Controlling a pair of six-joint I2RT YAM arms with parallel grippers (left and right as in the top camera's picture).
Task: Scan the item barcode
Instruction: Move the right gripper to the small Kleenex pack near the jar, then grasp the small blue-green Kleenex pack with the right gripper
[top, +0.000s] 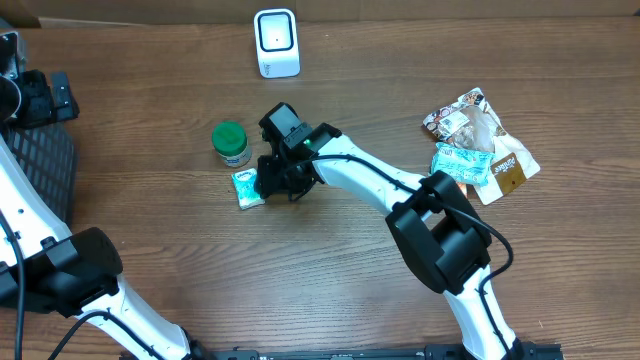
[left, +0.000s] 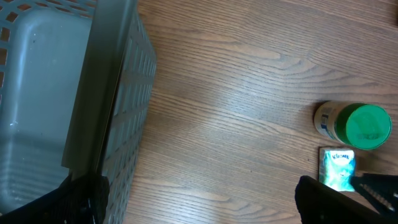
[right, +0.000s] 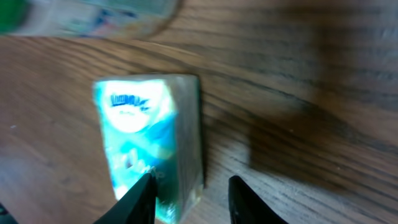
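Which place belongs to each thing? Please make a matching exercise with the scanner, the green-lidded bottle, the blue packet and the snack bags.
Things:
1. white scanner
2. green-lidded bottle
3. blue packet
4. snack bags

Places:
A. in a pile at the right of the table
B. at the fingertips of the right gripper
C. alone at the far edge, near the middle
D. just beyond the packet, standing upright

Pairs: 1-C, 2-D, 3-B, 4-A
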